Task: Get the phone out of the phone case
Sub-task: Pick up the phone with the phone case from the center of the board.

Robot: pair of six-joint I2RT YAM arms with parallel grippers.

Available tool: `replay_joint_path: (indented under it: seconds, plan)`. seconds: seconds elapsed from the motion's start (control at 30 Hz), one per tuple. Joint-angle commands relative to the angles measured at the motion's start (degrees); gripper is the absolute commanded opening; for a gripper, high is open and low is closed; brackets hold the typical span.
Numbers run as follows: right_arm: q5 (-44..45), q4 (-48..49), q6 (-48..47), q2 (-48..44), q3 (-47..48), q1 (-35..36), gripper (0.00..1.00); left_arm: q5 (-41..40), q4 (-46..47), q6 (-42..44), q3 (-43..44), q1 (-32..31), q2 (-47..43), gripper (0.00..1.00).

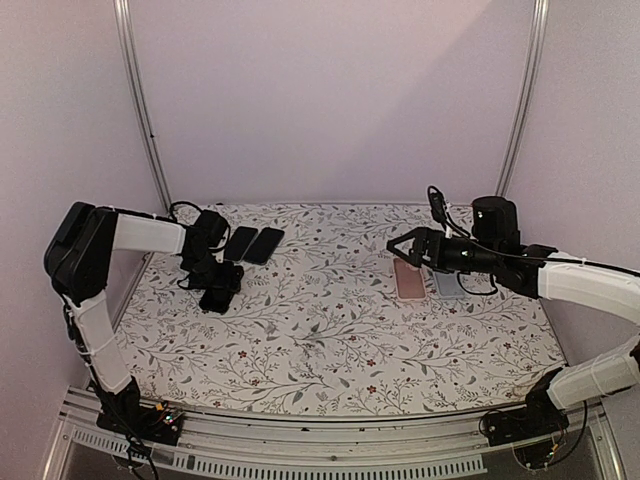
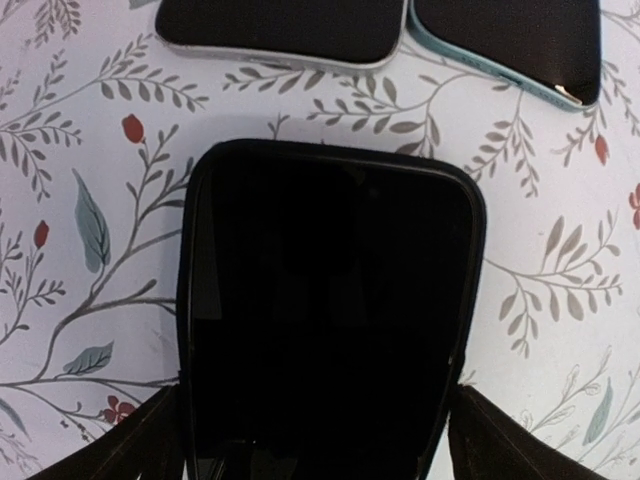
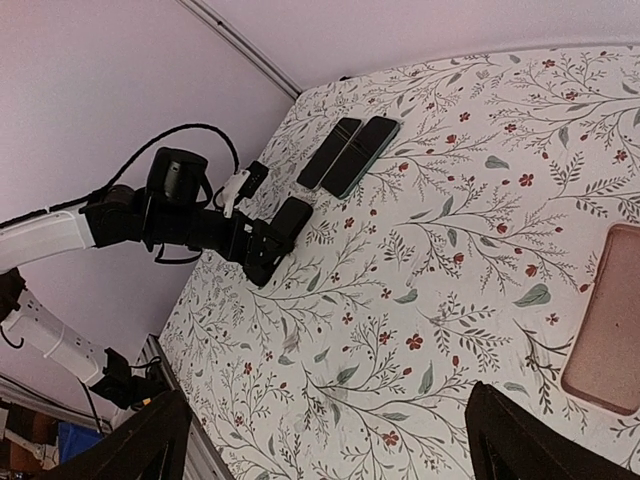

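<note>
A black phone in a black phone case [image 2: 330,310] lies face up on the floral table at the back left [image 1: 226,272]. My left gripper [image 2: 320,440] straddles its near end, and both fingers [image 2: 125,445] rest against the case's long sides. From the right wrist view the same gripper [image 3: 262,250] and cased phone [image 3: 292,217] show at the far left of the table. My right gripper [image 1: 400,245] hovers open at the right above the cloth, with nothing between its fingers [image 3: 545,435].
Two more dark phones lie side by side behind the left gripper, one silver-edged [image 2: 280,25] and one teal-edged [image 2: 510,35], also seen from above [image 1: 252,244]. A pink case [image 1: 408,280] and a grey one [image 1: 448,284] lie under the right arm.
</note>
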Motion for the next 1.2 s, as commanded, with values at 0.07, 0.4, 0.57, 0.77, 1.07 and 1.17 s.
replay_joint_path:
  seconds: [0.07,0.4,0.57,0.77,1.07,1.17]
  plan:
    - [-3.92,3.18,1.50,2.52,0.87,0.93,0.99,-1.70,-3.11,-0.69,-0.20,-3.40,1.64,0.84]
    - [-5.55,5.09,2.15,7.22,2.58,1.80,0.99,-0.15,-2.13,-1.58,-1.81,-5.58,1.36,0.63]
    - [-5.41,6.12,3.24,9.92,3.66,3.09,0.99,4.09,1.65,-2.23,-3.75,-5.96,-3.34,0.54]
    - [-4.80,7.63,4.67,13.63,4.99,4.86,0.99,9.74,6.64,-4.17,-7.16,-7.01,-10.45,0.51]
    - [-5.38,9.82,8.05,20.77,10.20,8.87,0.99,15.39,13.87,-4.52,-9.84,-11.84,-19.43,0.51]
    - [-5.84,10.53,9.06,23.24,12.62,10.27,0.98,16.26,16.04,-4.38,-9.80,-14.18,-21.19,0.51]
